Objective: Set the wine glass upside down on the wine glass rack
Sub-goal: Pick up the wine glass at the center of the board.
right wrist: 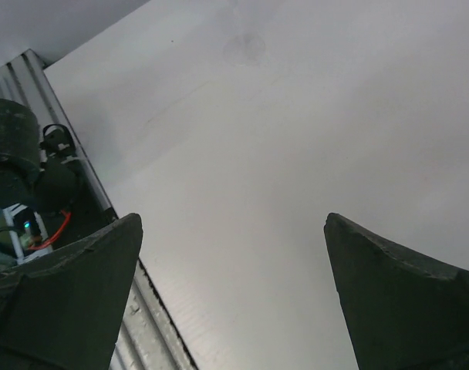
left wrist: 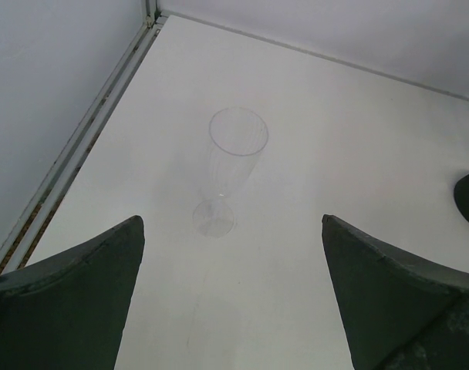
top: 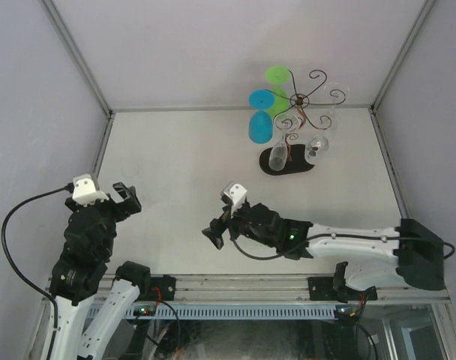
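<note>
The left arm (top: 82, 255) is folded upright over its base, and the left hand (top: 127, 196) points away from it, fingers spread wide and holding nothing. The right arm (top: 348, 240) reaches low and leftward across the front (nearly level). The right hand (top: 213, 235) is likewise spread wide and empty.

White bench (top: 183, 165) ringed by grey walls (top: 213, 52); at its far side a blue glass (top: 260, 124) hangs bowl-down just beside a green glass (top: 277, 76); two clear glasses (top: 278, 155) hang lower, nearby.
</note>
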Controlling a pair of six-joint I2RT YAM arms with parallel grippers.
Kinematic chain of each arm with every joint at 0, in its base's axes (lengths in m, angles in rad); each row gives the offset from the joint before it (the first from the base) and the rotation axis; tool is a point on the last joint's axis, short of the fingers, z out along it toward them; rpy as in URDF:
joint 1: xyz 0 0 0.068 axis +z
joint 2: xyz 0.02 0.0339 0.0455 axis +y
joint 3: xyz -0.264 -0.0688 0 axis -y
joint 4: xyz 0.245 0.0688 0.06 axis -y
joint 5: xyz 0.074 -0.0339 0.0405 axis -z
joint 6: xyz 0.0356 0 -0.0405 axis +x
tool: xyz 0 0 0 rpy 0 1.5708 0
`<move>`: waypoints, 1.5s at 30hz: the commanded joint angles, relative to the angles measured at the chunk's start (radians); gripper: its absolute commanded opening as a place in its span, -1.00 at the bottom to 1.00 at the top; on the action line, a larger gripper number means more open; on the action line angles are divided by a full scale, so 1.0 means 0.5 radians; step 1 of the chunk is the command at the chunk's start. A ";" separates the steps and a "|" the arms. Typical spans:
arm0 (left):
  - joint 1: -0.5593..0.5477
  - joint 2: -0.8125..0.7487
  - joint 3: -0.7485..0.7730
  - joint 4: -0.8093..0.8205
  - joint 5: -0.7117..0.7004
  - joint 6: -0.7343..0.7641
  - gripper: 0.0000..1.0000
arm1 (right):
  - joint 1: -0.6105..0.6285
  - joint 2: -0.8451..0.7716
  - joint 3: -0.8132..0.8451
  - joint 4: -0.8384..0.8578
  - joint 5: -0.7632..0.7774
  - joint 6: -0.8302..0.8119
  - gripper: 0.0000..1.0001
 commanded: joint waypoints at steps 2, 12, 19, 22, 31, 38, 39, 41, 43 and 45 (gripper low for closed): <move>0.012 -0.067 -0.014 0.046 0.069 -0.026 1.00 | -0.007 0.372 0.221 0.533 0.014 -0.190 1.00; 0.011 -0.119 0.072 -0.033 0.095 0.010 1.00 | -0.290 1.098 0.476 1.214 -0.705 -0.078 0.81; 0.011 -0.120 0.071 -0.038 0.077 0.050 1.00 | -0.304 1.600 0.811 1.480 -0.784 -0.180 0.70; 0.013 -0.111 0.071 -0.029 0.076 0.056 1.00 | -0.303 1.784 0.995 1.514 -0.789 -0.206 0.67; 0.014 -0.105 0.077 -0.027 0.074 0.068 1.00 | -0.311 2.242 1.619 1.326 -0.810 -0.190 0.64; 0.011 -0.095 0.072 -0.021 0.085 0.070 1.00 | -0.323 2.471 1.970 1.110 -0.786 -0.186 0.63; 0.011 -0.095 0.075 -0.021 0.085 0.069 1.00 | -0.323 2.496 2.005 1.087 -0.775 -0.185 0.64; 0.013 -0.094 0.076 -0.021 0.082 0.074 1.00 | -0.328 2.546 2.075 1.053 -0.758 -0.185 0.63; 0.014 -0.092 0.074 -0.019 0.082 0.079 1.00 | -0.329 2.588 2.140 1.021 -0.738 -0.183 0.63; 0.014 -0.091 0.069 -0.018 0.082 0.079 1.00 | -0.332 2.630 2.212 0.986 -0.718 -0.181 0.63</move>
